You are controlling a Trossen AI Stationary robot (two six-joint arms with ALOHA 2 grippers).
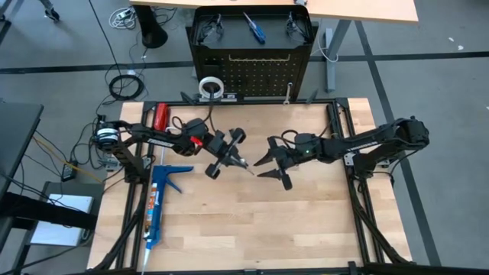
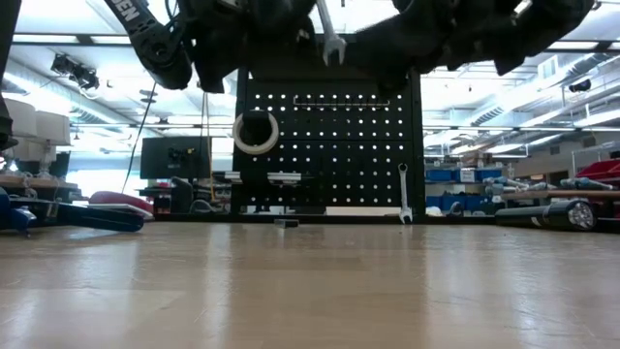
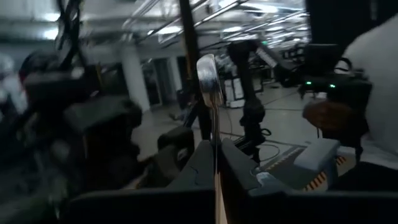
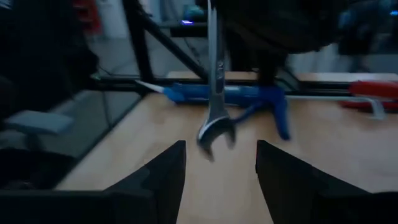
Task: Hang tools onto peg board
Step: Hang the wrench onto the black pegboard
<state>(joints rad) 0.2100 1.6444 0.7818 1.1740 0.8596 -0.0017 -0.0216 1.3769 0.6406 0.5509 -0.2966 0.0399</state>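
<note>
Wrench (image 4: 215,87) hangs from left gripper (image 1: 243,163), right gripper (image 1: 269,166) near.

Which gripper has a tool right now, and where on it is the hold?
The left gripper holds a silver wrench by its shank, open end hanging free. The right gripper is open, holding nothing.

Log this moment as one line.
left gripper: shut on wrench | right gripper: open, facing wrench | peg board: second wrench hung
</note>
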